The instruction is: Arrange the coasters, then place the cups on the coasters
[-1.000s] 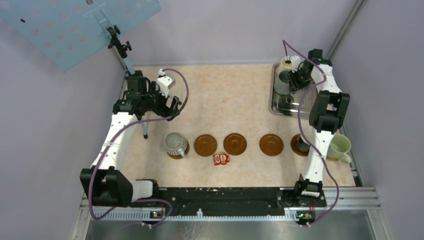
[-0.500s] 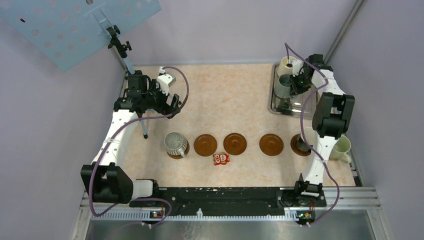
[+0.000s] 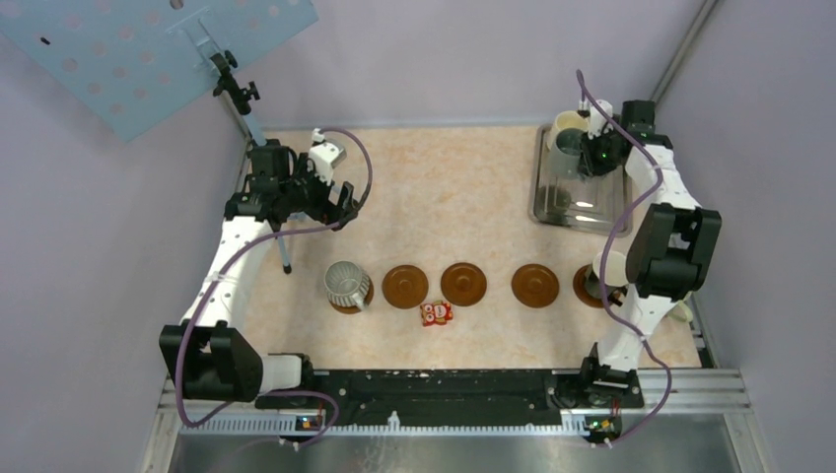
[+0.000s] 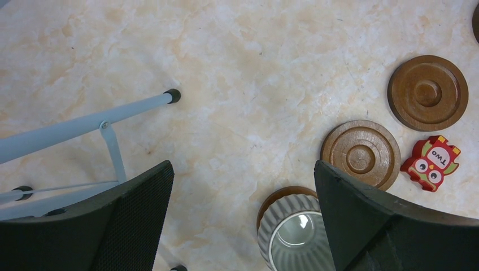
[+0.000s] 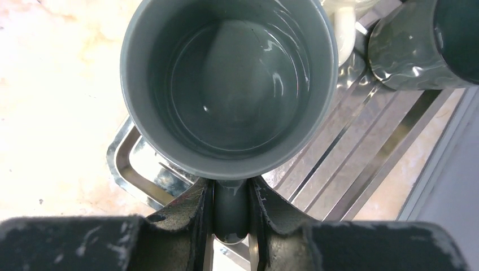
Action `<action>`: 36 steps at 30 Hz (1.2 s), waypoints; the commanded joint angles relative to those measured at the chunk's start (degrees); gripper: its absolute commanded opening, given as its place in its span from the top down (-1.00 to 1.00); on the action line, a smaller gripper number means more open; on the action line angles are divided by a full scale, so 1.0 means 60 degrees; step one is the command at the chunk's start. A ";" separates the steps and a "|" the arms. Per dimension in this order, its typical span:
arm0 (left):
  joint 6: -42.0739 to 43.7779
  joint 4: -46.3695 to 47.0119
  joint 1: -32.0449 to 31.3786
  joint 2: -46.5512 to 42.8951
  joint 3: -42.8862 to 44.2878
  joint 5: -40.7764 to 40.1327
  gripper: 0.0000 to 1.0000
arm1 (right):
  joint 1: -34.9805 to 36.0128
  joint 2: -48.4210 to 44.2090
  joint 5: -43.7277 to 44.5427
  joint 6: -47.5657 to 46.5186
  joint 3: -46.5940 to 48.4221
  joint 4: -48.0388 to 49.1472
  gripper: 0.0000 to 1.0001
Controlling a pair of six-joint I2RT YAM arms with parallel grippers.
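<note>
Several brown coasters lie in a row across the table: one (image 3: 405, 286), a second (image 3: 463, 283), a third (image 3: 535, 285), and one (image 3: 592, 288) partly behind the right arm. A ribbed grey cup (image 3: 345, 283) stands on the leftmost coaster (image 4: 282, 196). My right gripper (image 5: 230, 217) is shut on the handle of a blue-grey cup (image 5: 226, 84), held over the metal tray (image 3: 552, 212). A cream cup (image 3: 567, 123) and a dark green cup (image 5: 418, 45) stand beside it. My left gripper (image 4: 243, 166) hangs open over bare table, up and left of the ribbed cup (image 4: 296, 237).
A small red-and-white owl figure lies just in front of the coaster row. A thin stand with tripod legs (image 3: 283, 251) rises at the left, close to my left arm. Purple walls close in both sides and the back.
The right gripper has closed on the blue-grey cup's handle, and the right arm has risen with it. The left arm has hardly moved.
</note>
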 commanded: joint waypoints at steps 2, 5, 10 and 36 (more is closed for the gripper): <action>-0.0312 0.0580 -0.0034 -0.0338 0.0014 0.0115 -0.97 | 0.0139 -0.1682 -0.1217 0.0642 -0.0414 0.1839 1.00; -0.0518 0.0722 -0.0034 -0.0380 0.0031 0.0058 -0.97 | 0.0422 -0.2225 -0.1522 0.1102 -0.0695 0.2039 1.00; -0.1062 0.0970 -0.0021 -0.0441 0.0040 -0.0126 -0.97 | 0.1669 -0.3392 -0.1156 0.2326 -0.1840 0.2621 1.00; -0.1501 0.1088 0.0069 -0.1332 -0.0898 -0.0618 -0.97 | 0.9568 -0.6091 0.1796 0.4677 -0.6880 0.5363 1.00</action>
